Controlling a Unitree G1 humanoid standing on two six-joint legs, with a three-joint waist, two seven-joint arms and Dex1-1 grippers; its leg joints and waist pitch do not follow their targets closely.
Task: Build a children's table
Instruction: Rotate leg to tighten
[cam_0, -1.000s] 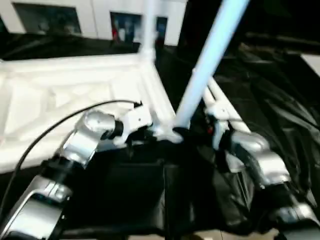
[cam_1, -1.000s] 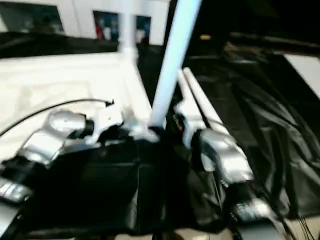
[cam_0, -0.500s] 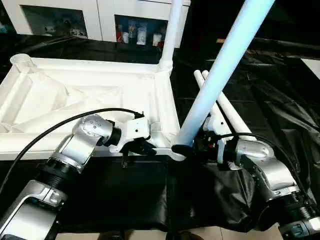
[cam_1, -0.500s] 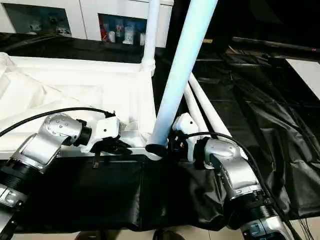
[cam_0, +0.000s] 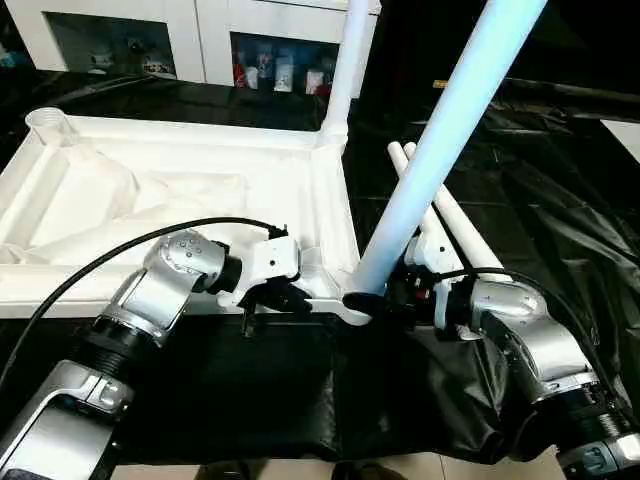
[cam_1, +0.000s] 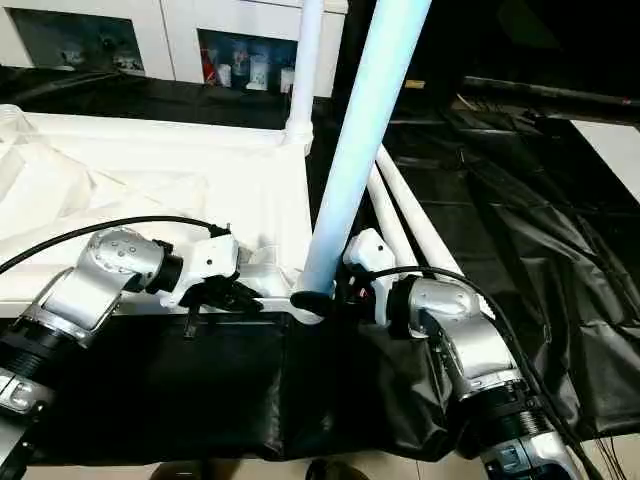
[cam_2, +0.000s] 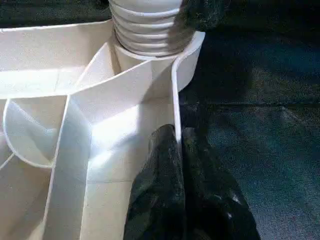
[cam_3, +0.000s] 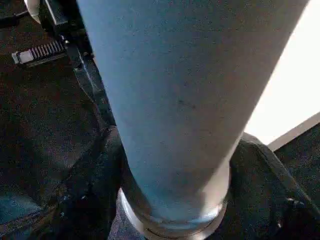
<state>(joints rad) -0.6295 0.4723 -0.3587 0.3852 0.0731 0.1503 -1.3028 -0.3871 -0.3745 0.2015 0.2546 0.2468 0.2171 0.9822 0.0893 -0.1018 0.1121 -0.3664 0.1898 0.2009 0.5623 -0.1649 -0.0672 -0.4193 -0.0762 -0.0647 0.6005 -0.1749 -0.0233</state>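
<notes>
The children's table (cam_0: 200, 190) lies upside down on the black cloth, ribbed underside up. One white leg (cam_0: 340, 70) stands upright in the far right corner socket. A second leg (cam_0: 440, 130) leans to the right from the near right corner socket (cam_2: 187, 55), where its threaded end (cam_2: 147, 25) sits. My right gripper (cam_0: 385, 298) is shut on this leg's base, black fingers (cam_3: 100, 170) on either side. My left gripper (cam_2: 178, 132) is shut on the table's thin rim wall just beside that socket. Two loose legs (cam_0: 450, 215) lie on the cloth to the right.
The far left corner socket (cam_0: 45, 120) stands open. A white cabinet with glass doors (cam_0: 150, 40) is behind the work table. Folded black cloth (cam_0: 560, 220) covers the right side. A black cable (cam_0: 120, 250) arcs over my left forearm. The work table's front edge (cam_0: 300, 465) is close.
The whole picture has shifted and steadied with a head move. Both grippers keep their holds, and the leaning leg stands much as it did.
</notes>
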